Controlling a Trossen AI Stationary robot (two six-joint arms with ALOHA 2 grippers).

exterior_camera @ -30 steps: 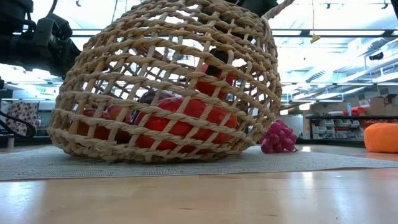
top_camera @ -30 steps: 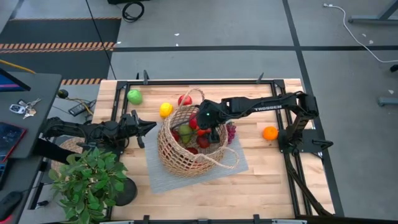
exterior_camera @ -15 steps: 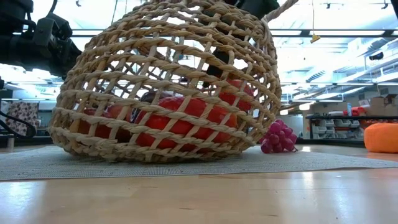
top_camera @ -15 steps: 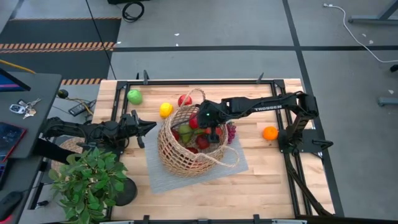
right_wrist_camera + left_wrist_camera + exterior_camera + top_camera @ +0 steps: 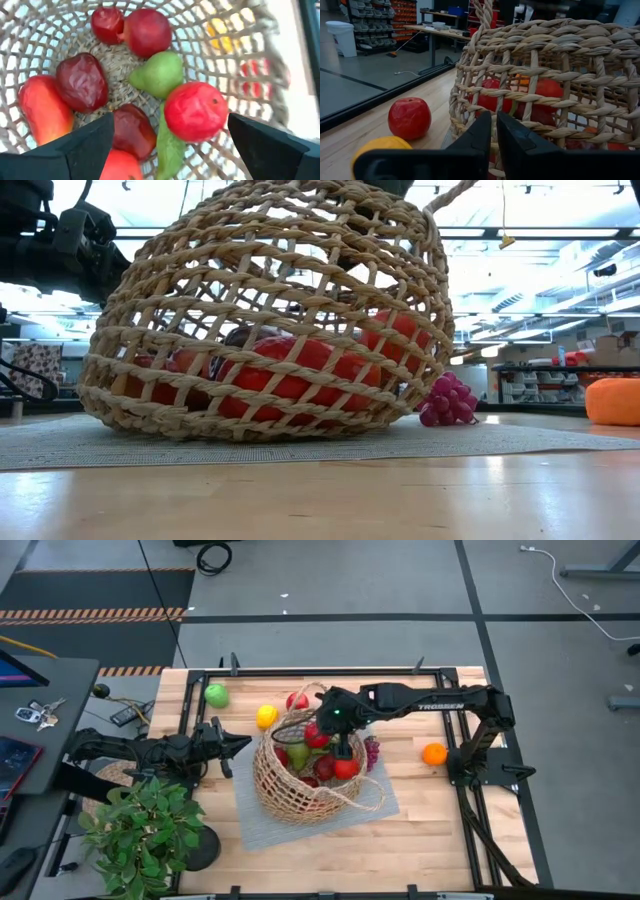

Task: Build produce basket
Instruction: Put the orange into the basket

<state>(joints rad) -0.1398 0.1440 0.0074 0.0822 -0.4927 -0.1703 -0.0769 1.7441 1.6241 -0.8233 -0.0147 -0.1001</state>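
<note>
basket [image 5: 305, 780]: tan open-weave wicker, on the grey mat [image 5: 375, 805], tilted
produce [image 5: 195, 111]: red fruits and a green pear inside the basket; what looks like a lemon [image 5: 266, 716] just beside it
right gripper [image 5: 343, 745]: above the basket's mouth, fingers spread wide, empty
left gripper [image 5: 240, 743]: beside the basket, fingers pressed together, empty

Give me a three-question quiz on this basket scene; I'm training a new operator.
1. True or false: the right gripper hangs over the basket with jaws open.
2. Which fruit lies loose nearest the right arm's base? A) orange B) green apple C) lemon
3. What lies on the mat against the basket's right side?

Key: 1 true; 2 A; 3 the purple grapes.
</note>
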